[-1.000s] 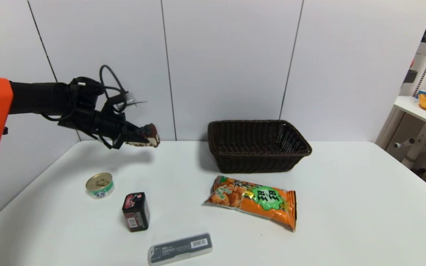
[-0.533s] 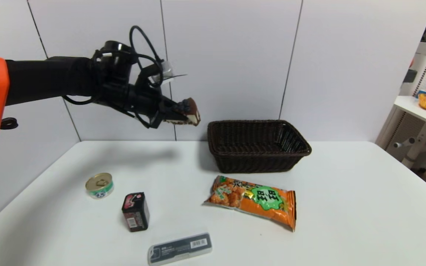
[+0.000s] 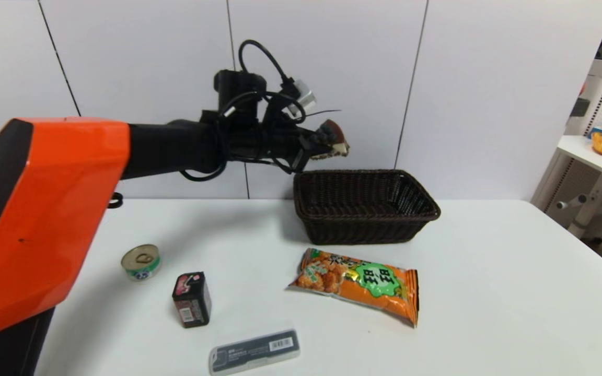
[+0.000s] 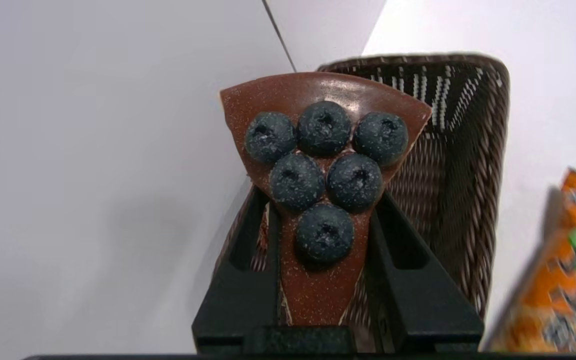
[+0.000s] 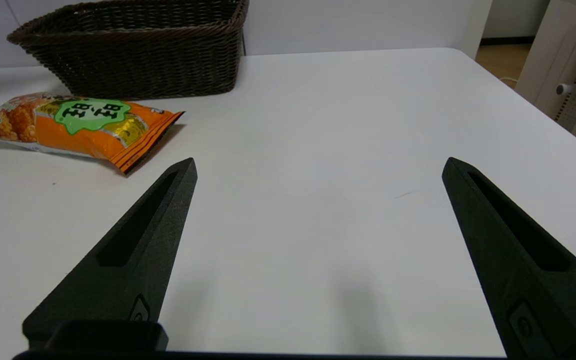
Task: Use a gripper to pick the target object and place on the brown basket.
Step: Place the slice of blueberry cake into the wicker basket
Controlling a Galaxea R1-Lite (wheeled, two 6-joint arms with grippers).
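My left gripper [image 3: 317, 145] is shut on the target object [image 3: 334, 139], a small chocolate cake wedge topped with dark berries. It holds the wedge in the air above the left rear rim of the brown basket [image 3: 426, 201]. In the left wrist view the cake wedge [image 4: 318, 280] sits between the two black fingers [image 4: 248, 280], with the basket [image 4: 468, 165] below and beyond it. My right gripper [image 5: 319, 167] is open and empty, low over bare table to the right; it is not in the head view.
An orange snack bag [image 3: 359, 283] lies in front of the basket. A gold-lidded tin [image 3: 141, 261], a small dark box with a pink label [image 3: 192, 299] and a flat grey case [image 3: 254, 351] lie at the front left. The white table [image 3: 515, 292] ends at the right.
My left arm has swung right and risen, carrying the cake wedge from over the table's left rear to above the basket's left rim. Nothing on the table moved.
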